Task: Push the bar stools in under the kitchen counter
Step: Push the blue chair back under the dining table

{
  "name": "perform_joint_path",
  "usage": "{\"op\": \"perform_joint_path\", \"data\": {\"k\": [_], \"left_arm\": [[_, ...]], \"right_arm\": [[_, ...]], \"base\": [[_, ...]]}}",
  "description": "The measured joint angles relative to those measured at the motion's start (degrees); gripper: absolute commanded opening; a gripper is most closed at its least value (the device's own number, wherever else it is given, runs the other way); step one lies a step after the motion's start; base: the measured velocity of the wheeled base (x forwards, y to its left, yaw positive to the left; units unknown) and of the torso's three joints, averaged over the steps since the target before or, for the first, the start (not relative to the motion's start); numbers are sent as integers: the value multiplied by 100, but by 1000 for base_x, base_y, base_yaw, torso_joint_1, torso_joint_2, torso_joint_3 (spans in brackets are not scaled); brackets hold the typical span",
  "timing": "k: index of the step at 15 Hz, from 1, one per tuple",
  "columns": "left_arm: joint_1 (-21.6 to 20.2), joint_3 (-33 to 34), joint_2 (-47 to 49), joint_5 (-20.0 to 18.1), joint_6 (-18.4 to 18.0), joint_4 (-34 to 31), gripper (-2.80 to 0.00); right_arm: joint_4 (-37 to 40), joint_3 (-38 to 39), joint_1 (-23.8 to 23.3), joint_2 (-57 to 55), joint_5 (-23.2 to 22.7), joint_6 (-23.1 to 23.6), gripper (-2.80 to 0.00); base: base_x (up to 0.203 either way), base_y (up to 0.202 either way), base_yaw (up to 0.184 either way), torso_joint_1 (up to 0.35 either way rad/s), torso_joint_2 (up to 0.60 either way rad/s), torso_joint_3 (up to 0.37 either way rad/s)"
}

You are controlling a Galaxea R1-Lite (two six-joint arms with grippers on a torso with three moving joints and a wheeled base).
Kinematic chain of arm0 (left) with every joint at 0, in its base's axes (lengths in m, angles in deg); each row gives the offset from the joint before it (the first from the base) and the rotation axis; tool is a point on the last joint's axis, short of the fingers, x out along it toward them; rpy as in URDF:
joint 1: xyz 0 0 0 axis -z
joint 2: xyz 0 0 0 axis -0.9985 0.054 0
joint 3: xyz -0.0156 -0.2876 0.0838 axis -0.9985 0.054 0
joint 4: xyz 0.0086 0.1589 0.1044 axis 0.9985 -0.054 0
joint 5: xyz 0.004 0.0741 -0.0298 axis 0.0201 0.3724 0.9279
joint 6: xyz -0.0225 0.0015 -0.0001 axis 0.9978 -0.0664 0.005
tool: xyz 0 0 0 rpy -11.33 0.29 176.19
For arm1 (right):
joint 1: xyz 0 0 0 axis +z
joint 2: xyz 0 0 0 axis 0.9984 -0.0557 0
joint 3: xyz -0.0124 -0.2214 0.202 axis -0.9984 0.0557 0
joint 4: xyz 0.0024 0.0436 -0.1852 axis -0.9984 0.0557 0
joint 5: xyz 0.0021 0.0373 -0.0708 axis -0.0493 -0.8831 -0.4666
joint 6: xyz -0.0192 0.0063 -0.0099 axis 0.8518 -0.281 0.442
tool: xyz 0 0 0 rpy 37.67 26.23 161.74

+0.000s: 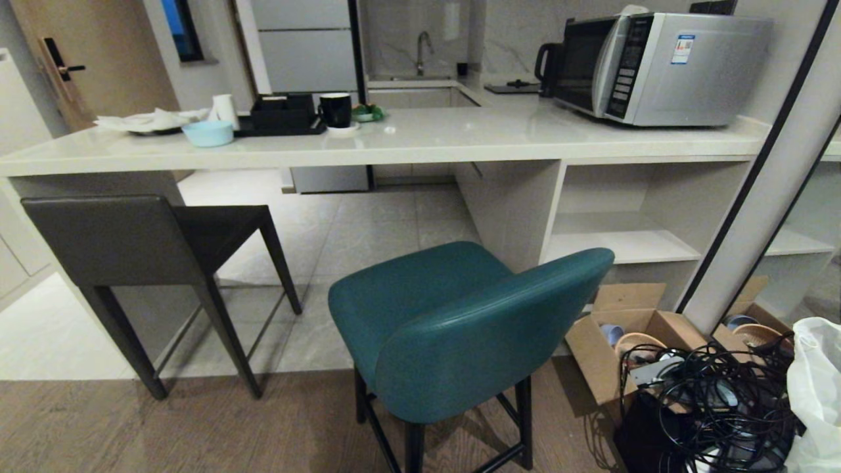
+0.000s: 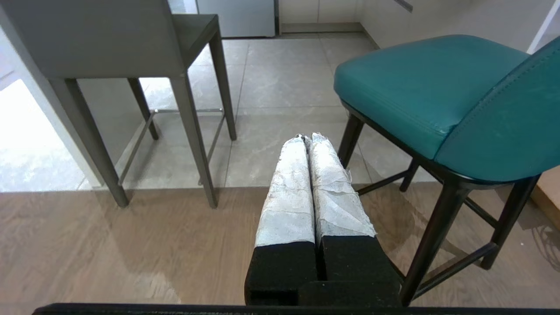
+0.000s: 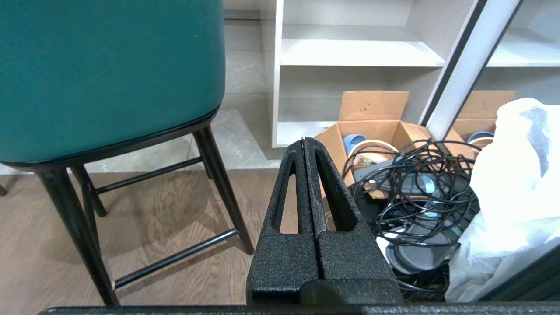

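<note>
Both stools out from the bench, neither hand in contact.

I see the teal stool (image 1: 460, 328) well clear of the bench (image 1: 420, 141), the grey stool (image 1: 141, 253) at its edge, seat partly under. My left hand (image 2: 307, 139) and right hand (image 3: 304, 141) are pressed closed, empty. Risk: a high push tips the teal stool, or its legs catch the tile-wood seam; the cable tangle (image 1: 716, 394) and cardboard box (image 1: 624, 335) crowd the right. The microwave (image 1: 663, 66) sticker is unreadable.

We see the floor (image 1: 197, 427), wood near us and grey tile beyond. On it stand the grey stool (image 1: 144, 263), part under the counter (image 1: 460, 141), and the teal stool (image 1: 460, 328), clear of it. A box (image 1: 631, 328) and cables (image 1: 709, 394) lie at right. The counter bears a microwave (image 1: 663, 66), mug (image 1: 336, 110) and bowl (image 1: 207, 133).
</note>
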Motion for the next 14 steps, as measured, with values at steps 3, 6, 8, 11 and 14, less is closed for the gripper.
{"op": "perform_joint_path", "data": {"k": [3,6,8,11,14], "left_arm": [[-9,-46,34,-10,-72,-19,-280],[-103,-548,731,-51,-14,195,-280],[-215,-816,1725,-173,13,850,-280],[-123,-1036,3480,-228,39,2221,-280],[869,-1244,5414,542,55,3856,-280]], "right_arm": [[68,-33,2,-31,-37,26,-280],[-145,-428,68,-727,-134,-300,-280],[-766,-756,140,-1820,-162,-546,-280],[-2364,-1094,205,-3973,-173,-625,-280],[-4240,-1439,238,-6322,-179,-650,-280]], "base": [[0,0,0,0,0,0],[0,0,0,0,0,0],[0,0,0,0,0,0],[0,0,0,0,0,0],[0,0,0,0,0,0]]}}
